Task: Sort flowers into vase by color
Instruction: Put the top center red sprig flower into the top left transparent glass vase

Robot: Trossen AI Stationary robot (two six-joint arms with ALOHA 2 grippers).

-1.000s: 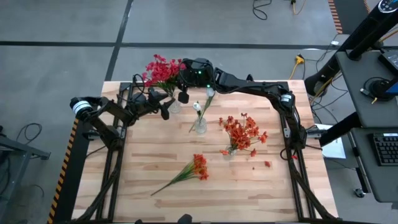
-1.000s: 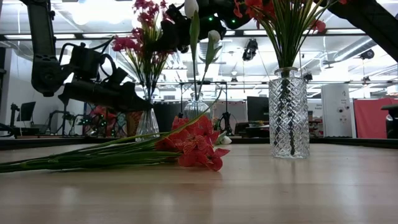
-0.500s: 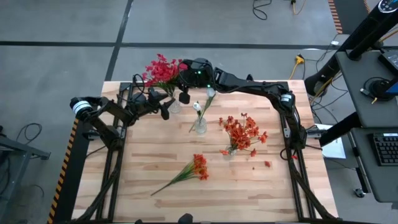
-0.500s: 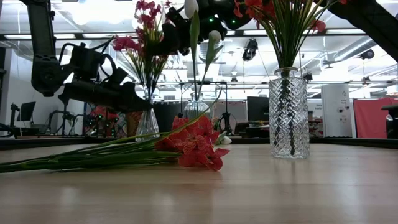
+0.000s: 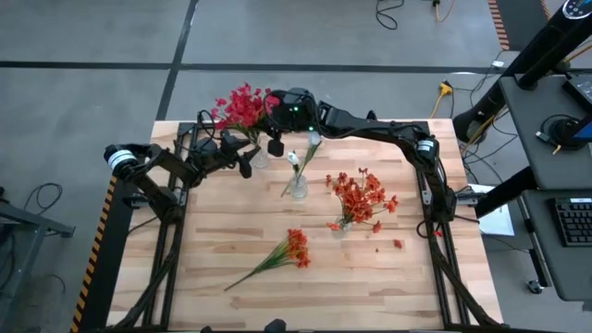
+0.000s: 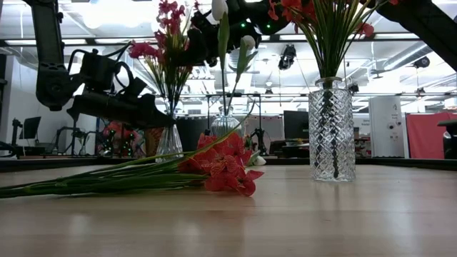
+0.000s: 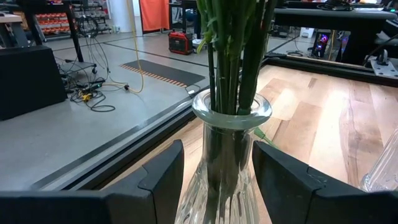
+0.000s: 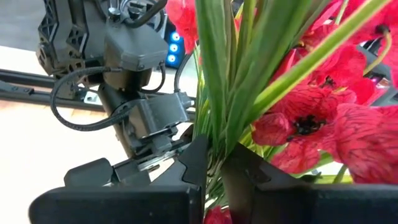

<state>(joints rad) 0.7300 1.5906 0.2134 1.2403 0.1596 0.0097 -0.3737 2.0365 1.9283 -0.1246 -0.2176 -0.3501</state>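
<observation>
1. High: crimson flowers (image 5: pixel 242 102) stand in the far-left vase (image 5: pixel 260 157); orange stem (image 5: pixel 282 252) lies on the table (image 5: pixel 370 277).
2. Left wrist: left gripper (image 7: pixel 217 171) jaws stand either side of that vase.
3. Right wrist: right gripper (image 8: pixel 214 165) jaws pinch the crimson stalks.

Wooden table (image 5: pixel 370 277) with three glass vases (image 5: pixel 298 190), loose orange-red flowers (image 5: pixel 294 248).

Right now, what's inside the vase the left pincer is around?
Green stalks of the crimson flowers stand in the far-left vase, with the left pincer either side. The right pincer pinches those stalks above. The vase's bottom is hidden.
</observation>
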